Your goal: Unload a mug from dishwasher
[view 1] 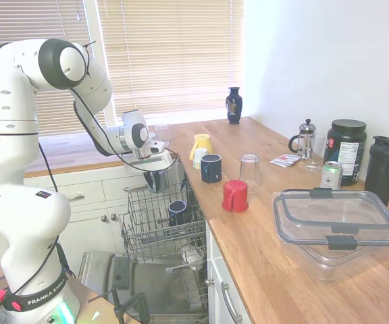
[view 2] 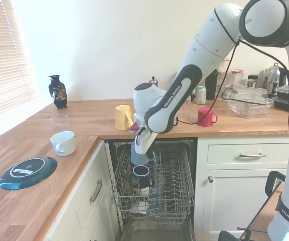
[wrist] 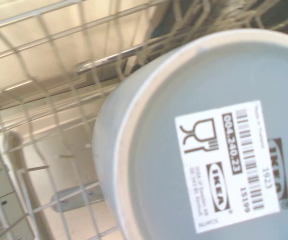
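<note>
The slate-grey mug (view 2: 141, 157) hangs bottom-up just above the back of the dishwasher's wire rack (view 2: 170, 187), and my gripper (view 2: 140, 148) is shut on it from above. From the other side, the mug (view 1: 155, 181) sits under the gripper (view 1: 155, 170), over the rack (view 1: 140, 233). In the wrist view the mug's base (wrist: 204, 145) fills the picture and bears a white barcode label, with rack wires behind it. The dishwasher door (view 1: 150, 287) lies dropped open below.
A dark navy mug (view 1: 177, 211) stands in the rack right below the held one. On the counter beside it are a yellow cup (view 1: 201, 144), another navy mug (view 1: 211, 168), a glass (view 1: 249, 171), the red cup (view 1: 235, 196) and a clear plastic container (view 1: 336, 226). A white cup (view 2: 63, 142) and a dark plate (view 2: 26, 172) rest on the other counter.
</note>
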You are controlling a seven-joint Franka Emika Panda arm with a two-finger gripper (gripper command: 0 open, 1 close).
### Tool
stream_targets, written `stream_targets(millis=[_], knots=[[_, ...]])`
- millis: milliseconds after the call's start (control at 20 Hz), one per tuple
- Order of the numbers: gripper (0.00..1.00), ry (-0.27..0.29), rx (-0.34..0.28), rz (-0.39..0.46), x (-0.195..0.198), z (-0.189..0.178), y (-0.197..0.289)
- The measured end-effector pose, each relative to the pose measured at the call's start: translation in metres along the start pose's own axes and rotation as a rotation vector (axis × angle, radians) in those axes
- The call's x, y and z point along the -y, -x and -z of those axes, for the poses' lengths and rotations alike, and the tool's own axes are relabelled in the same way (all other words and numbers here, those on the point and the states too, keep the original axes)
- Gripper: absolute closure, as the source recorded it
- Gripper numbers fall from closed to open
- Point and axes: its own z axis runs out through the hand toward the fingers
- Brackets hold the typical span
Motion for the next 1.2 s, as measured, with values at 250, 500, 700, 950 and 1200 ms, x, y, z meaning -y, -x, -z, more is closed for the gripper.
stream_targets(millis=[250, 500, 700, 950, 1200], knots=[[1.0, -0.012, -0.013, -0.062, -0.024, 0.025, -0.018], [1.0, -0.017, -0.019, -0.105, -0.05, 0.041, -0.034], [1.0, -0.018, -0.017, -0.132, -0.07, 0.055, -0.046], [1.0, -0.006, -0.016, -0.162, -0.084, 0.069, -0.061], [1.0, -0.001, -0.002, -0.19, -0.088, 0.079, -0.072]])
